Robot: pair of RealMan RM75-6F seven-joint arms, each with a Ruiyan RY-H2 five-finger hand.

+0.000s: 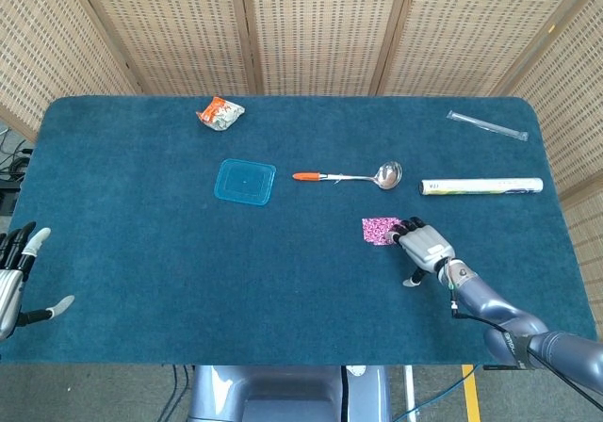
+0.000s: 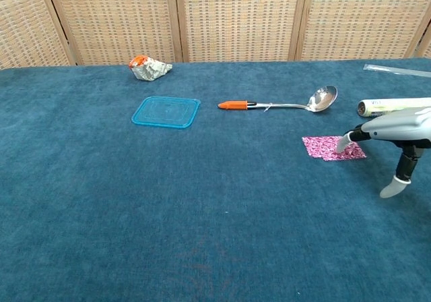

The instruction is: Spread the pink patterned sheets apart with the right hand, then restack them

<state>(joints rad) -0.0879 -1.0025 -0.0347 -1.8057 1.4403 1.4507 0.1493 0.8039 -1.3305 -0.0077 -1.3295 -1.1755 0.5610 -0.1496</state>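
Head view: pink sheets flat on the blue counter, below the ladle. Right hand palm down, fingers spread, tips on the sheets' right edge. Left hand at the counter's near left edge, fingers apart, holding nothing.

Chest view: sheets slightly fanned rightward under right fingertips; thumb hanging clear.

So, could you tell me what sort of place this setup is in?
Probably a lab or test workspace: a table covered in blue carpet-like cloth, woven screen panels behind it, and assorted props such as a ladle and a blue lid.
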